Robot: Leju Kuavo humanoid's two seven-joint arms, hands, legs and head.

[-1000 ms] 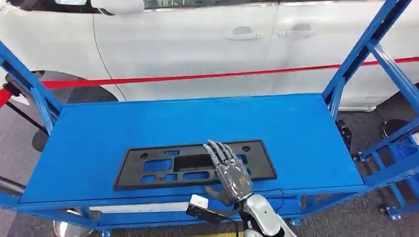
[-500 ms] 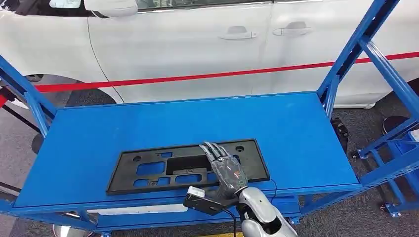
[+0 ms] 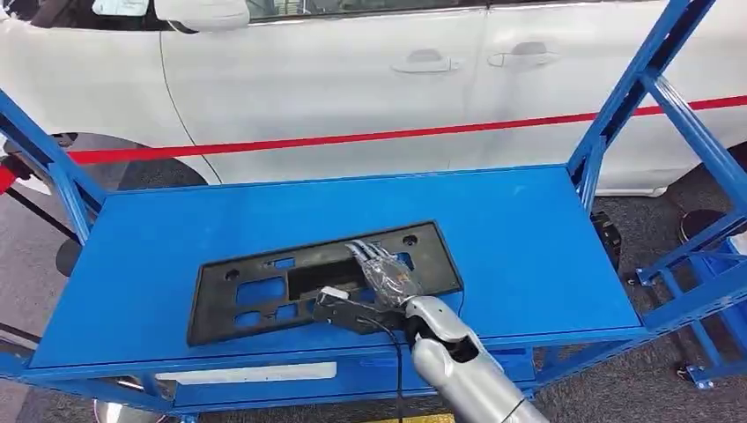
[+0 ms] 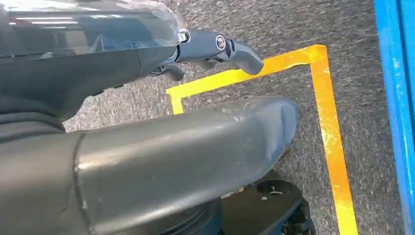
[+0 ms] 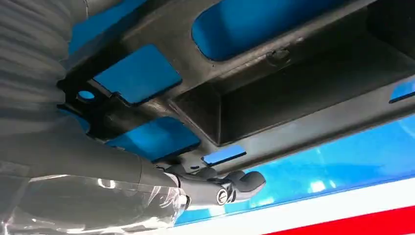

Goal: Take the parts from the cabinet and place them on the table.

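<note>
Looking down from my head, I am seeing 1 black plastic part (image 3: 321, 278) tilted, its right side lifted off the blue table (image 3: 528, 229), with my right hand (image 3: 383, 278) gripping it toward its right half. My fingers (image 3: 366, 256) are lying stretched flat over the cut-outs, close together; they are gripping the part's near edge, with my thumb beneath. I am judging it light, thin and stiff, with a smooth face likely to slide on the painted top. Behind the table 1 white car (image 3: 352, 79) and 1 red stripe (image 3: 352, 137) are showing.

My left wrist camera is showing my left hand (image 4: 147, 147) hanging over grey carpet (image 4: 293, 24) with yellow tape (image 4: 328, 122); I cannot tell how those fingers are set.

My right wrist camera is showing the part (image 5: 303, 93) held in my right hand (image 5: 73, 161), with several open windows. Their ribs, or the long edge nearest my thumb, are looking like the best places to hook onto.
</note>
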